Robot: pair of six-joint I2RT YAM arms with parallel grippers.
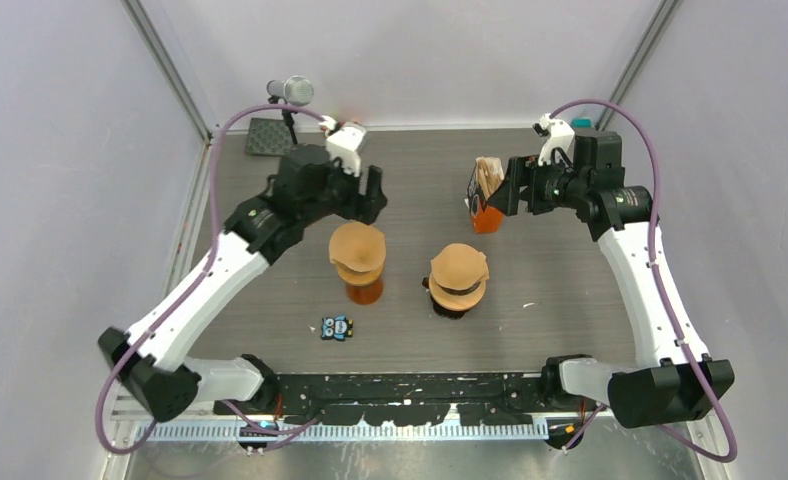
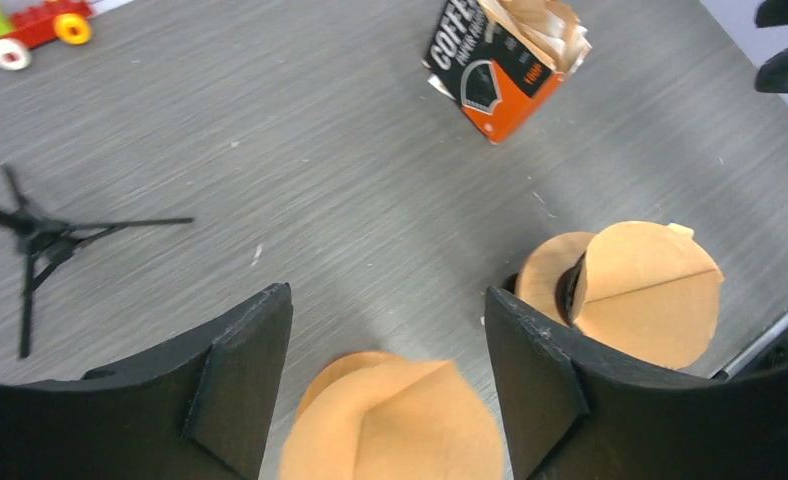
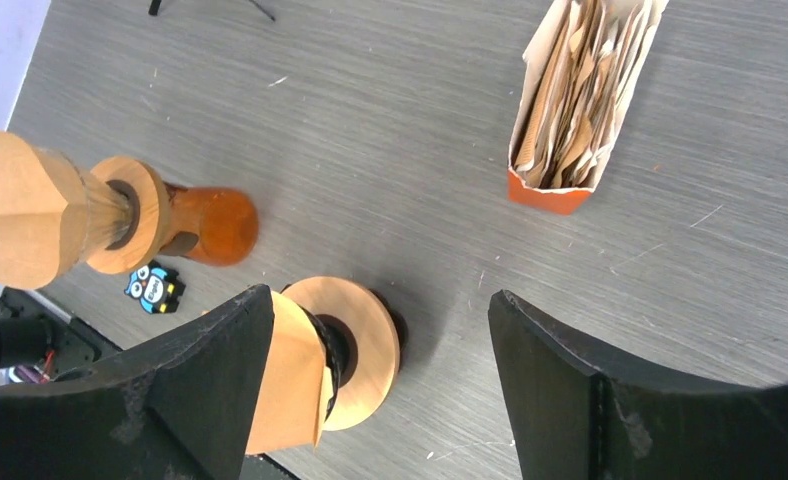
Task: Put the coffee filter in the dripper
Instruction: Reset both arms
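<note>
I'm hovering both arms over the far half of the table (image 1: 570, 270) right now. The left gripper (image 2: 385, 305) is hanging wide open with nothing in it, right above the amber dripper (image 1: 363, 290). The right gripper (image 3: 380, 293) is gaping just as wide and is empty too, up near the filter box (image 3: 570, 110).

I'm guessing the jaws are spread because there's nothing left to pinch. One coffee filter (image 1: 357, 245) is already sitting in the amber dripper's wooden collar, and a second filter (image 1: 458, 266) is sitting on the dark dripper (image 1: 450, 305). The box is standing upright with its top open, so sheets are easy to pull out.

The filter itself is looking like plain brown paper, a cone with a crease down the middle, flaring out past the rim. The second one is leaning a bit lopsided.
</note>
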